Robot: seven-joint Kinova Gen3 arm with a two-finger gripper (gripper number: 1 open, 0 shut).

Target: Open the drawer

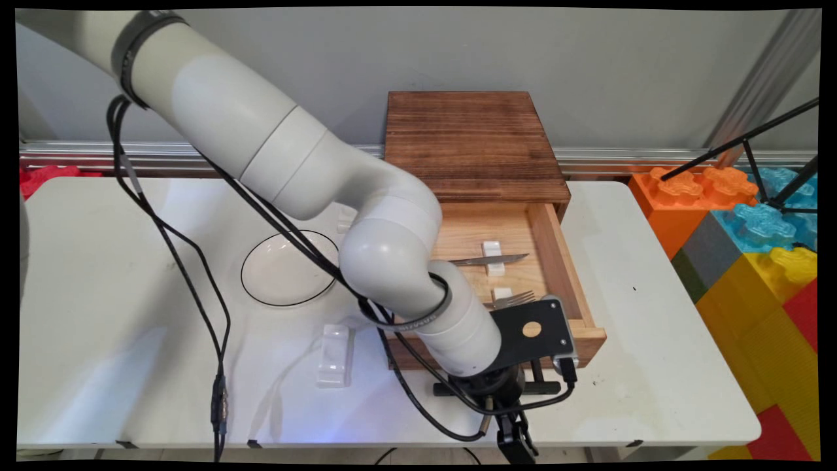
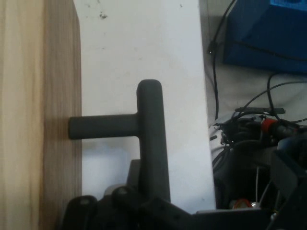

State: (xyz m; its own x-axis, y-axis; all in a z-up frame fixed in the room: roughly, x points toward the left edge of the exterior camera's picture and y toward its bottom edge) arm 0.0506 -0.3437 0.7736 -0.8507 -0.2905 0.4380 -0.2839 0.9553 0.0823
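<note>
From the main view I see the arm bent down over the front of a wooden drawer box (image 1: 474,140) that stands at the back of the white surface (image 1: 98,275). Its drawer (image 1: 556,261) is pulled open toward the near edge. Inside lie a knife (image 1: 490,260) across a small white rest (image 1: 492,249), and nearer the front a fork (image 1: 513,299) beside another white rest (image 1: 502,293). The hand (image 1: 507,392) sits low, just in front of the drawer's front panel, at the black handle (image 1: 543,387), whose bar shows on both sides of the wrist. Left of the arm there is a white plate with a dark rim (image 1: 281,278), and nearer me a white rectangular rest (image 1: 333,353) lies on the surface. Off the surface's right end are large toy bricks (image 1: 752,242) (orange, blue, yellow, red, grey).

In the hand view, the drawer's front panel (image 2: 36,115) fills the left side, and 1 black post runs out from it to the handle (image 2: 152,139), a round bar running straight down into the hand (image 2: 148,196). The fingers are at the bottom edge, though I cannot tell whether they are closed about that bar or how firmly, if at all, they press on it. Beyond the surface's edge (image 2: 192,72), cables and a blue box (image 2: 268,33) lie on the floor.
</note>
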